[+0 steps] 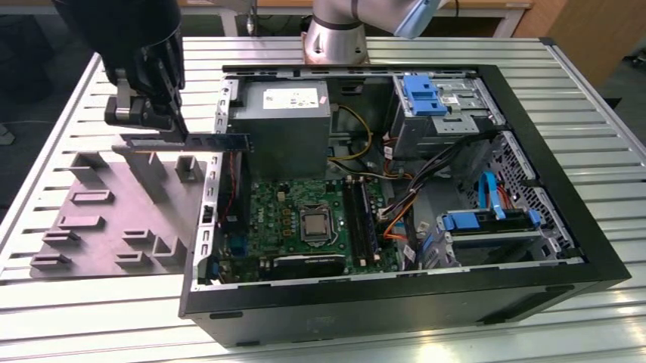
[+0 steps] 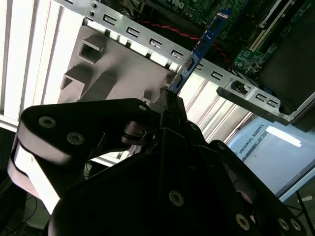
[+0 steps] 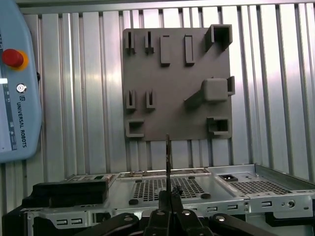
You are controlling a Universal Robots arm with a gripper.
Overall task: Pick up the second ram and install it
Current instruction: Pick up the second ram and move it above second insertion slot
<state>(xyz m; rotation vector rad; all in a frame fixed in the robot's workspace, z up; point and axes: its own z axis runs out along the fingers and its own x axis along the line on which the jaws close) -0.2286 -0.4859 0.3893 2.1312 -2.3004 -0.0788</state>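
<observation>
The second ram [image 1: 222,141] is held clamped in the gripper [image 1: 174,134] at the side wall of the computer case [image 1: 404,299]; transfer is judged underway, slot alignment being called for

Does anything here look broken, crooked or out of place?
Nothing stands out. The computer case lies open, the grey holder plate sits flat beside it, and the gripper holds the second ram level, roughly above the gap between them.

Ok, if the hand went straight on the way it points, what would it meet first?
Likely the side wall of the computer case: the hand points down beside it, and the second ram it grips reaches over it and would touch first. Depth is unclear.
</observation>
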